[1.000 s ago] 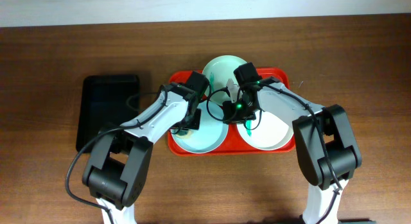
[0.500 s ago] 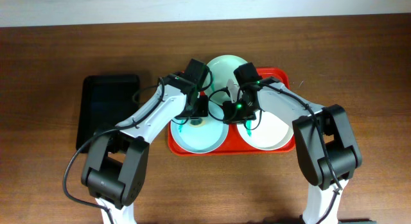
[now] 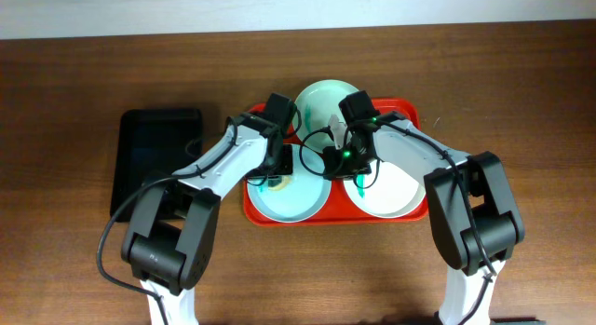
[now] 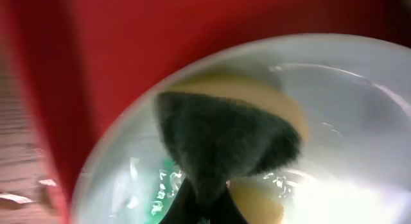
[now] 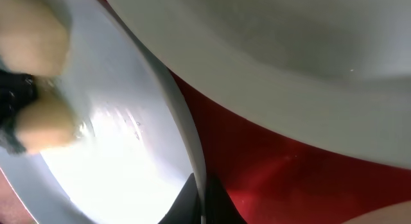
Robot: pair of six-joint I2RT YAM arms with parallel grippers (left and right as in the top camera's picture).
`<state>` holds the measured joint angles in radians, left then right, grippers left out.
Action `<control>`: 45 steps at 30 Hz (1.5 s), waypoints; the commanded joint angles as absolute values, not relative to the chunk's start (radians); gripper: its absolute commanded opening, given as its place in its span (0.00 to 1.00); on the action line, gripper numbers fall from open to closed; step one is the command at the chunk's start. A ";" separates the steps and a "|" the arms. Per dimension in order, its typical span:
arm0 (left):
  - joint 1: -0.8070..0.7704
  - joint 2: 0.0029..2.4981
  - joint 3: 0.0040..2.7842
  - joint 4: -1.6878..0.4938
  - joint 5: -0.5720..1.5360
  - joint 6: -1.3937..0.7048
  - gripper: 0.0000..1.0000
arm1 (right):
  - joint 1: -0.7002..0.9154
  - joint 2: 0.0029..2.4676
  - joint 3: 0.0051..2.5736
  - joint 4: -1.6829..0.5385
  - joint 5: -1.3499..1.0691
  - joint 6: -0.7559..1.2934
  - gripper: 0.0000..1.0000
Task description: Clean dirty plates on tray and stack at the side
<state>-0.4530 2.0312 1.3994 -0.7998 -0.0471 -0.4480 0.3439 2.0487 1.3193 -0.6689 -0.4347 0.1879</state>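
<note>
Now left claw (image 4: 200, 210) clamps a sponge (image 4: 221, 144) onto a plate (image 4: 359, 121); right claw (image 5: 203, 201) pinches that plate's rim.

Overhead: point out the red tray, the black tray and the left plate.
red tray (image 3: 338, 213), overhead, bare floor near front edge.
black tray (image 3: 156, 162), overhead, its middle.
left plate (image 3: 303, 202), overhead, bare inner surface.

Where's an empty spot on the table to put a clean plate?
Bare table lies right of the red tray, and in front of it between the arms. The black tray looks bare too. The red tray is crowded: three plates, both arms over them.
</note>
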 commanded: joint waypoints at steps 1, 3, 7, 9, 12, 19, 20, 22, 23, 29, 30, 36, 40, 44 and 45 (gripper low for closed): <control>-0.434 2.048 1.362 -0.832 -0.396 -0.459 0.00 | 0.348 2.071 1.319 -0.676 -0.384 0.191 0.04; -0.434 2.047 1.363 -0.846 -0.510 -0.459 0.00 | 0.348 2.071 1.319 -0.676 -0.384 0.191 0.04; -0.434 2.038 1.407 -0.902 -0.533 -0.459 0.00 | 0.348 2.071 1.319 -0.676 -0.383 0.191 0.04; -0.434 2.018 1.454 -0.946 -0.453 -0.459 0.00 | 0.348 2.071 1.319 -0.676 -0.381 0.191 0.04; -0.434 1.968 1.496 -0.966 -0.209 -0.447 0.00 | 0.348 2.071 1.319 -0.676 -0.380 0.191 0.04; -0.443 1.968 1.419 -0.921 0.159 -0.399 0.00 | 0.348 2.071 1.319 -0.673 -0.380 0.191 0.05; -0.447 1.969 1.384 -0.893 0.162 -0.399 0.00 | 0.348 2.071 1.319 -0.672 -0.380 0.191 0.04; -0.451 1.969 1.327 -0.842 0.161 -0.399 0.00 | 0.348 2.071 1.319 -0.672 -0.380 0.192 0.05; -0.451 1.969 1.304 -0.823 0.157 -0.399 0.00 | 0.348 2.071 1.319 -0.672 -0.380 0.191 0.04; -0.451 1.969 1.213 -0.809 -0.258 -0.425 0.00 | 0.348 2.071 1.319 -0.673 -0.380 0.191 0.05; -0.451 1.969 1.217 -0.825 -0.335 -0.434 0.00 | 0.348 2.071 1.319 -0.673 -0.380 0.191 0.05; -0.451 1.963 1.322 -0.965 -0.528 -0.499 0.00 | 0.348 2.071 1.329 -0.678 -0.380 0.191 0.04; -0.451 1.917 1.434 -0.976 -0.403 -0.503 0.00 | 0.349 2.070 1.377 -0.715 -0.371 0.191 0.04; -0.420 1.832 1.535 -0.976 -0.258 -0.500 0.00 | 0.370 2.061 1.456 -0.801 -0.263 0.191 0.04; -0.402 1.802 1.551 -0.976 -0.236 -0.500 0.00 | 0.382 2.059 1.485 -0.835 -0.227 0.191 0.04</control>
